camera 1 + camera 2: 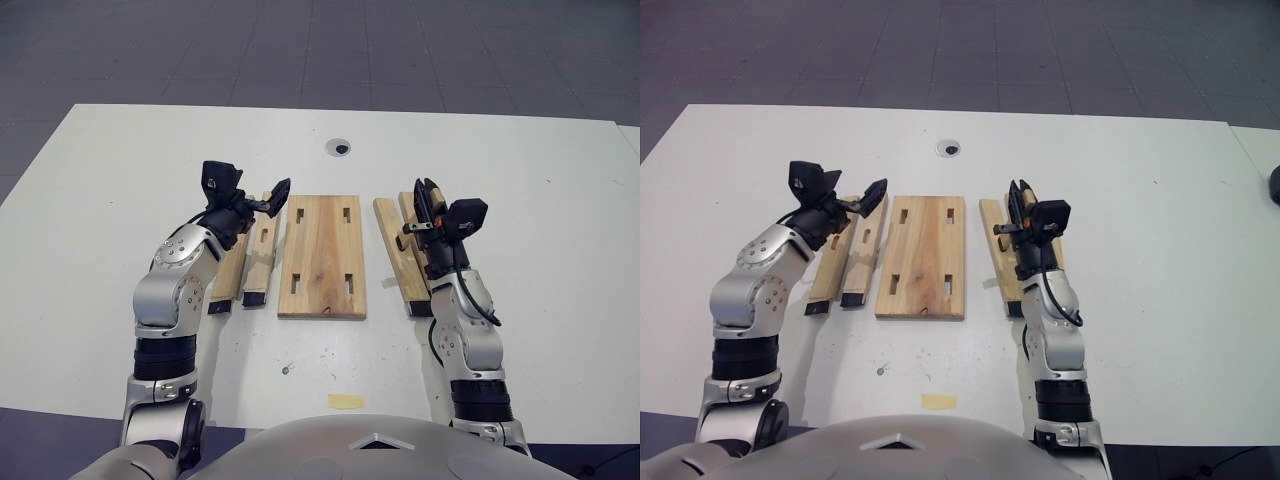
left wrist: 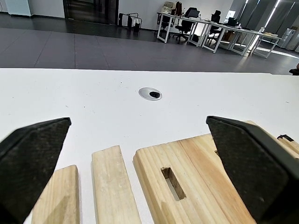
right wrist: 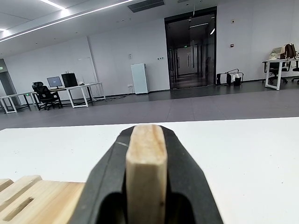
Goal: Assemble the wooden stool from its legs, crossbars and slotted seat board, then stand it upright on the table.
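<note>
While both arms hang low over a wide white table [image 1: 520, 180], the slotted seat board [image 1: 322, 257] lies flat at its middle, four small slots showing in its pale wood. To the board's left a pair of wooden bars [image 1: 262, 250] lies side by side, and the left claw [image 1: 250, 190] hovers above their far ends with its two black fingers [image 2: 28, 172] spread well apart, holding nothing. To the board's right lie two more bars; above them the right claw [image 1: 426, 200] is closed tight on the held bar [image 3: 146, 177], gripping it edge-on. A round grey cable port [image 1: 340, 147] sits in the tabletop beyond the board, and a yellow slip [image 1: 346, 401] lies near the robot's edge. Around the table runs dark grey tiled floor [image 1: 300, 50]; farther off stand white desks [image 2: 233, 32] and office chairs [image 2: 190, 14], white walls [image 3: 112, 60] and a dark open doorway [image 3: 191, 51].
</note>
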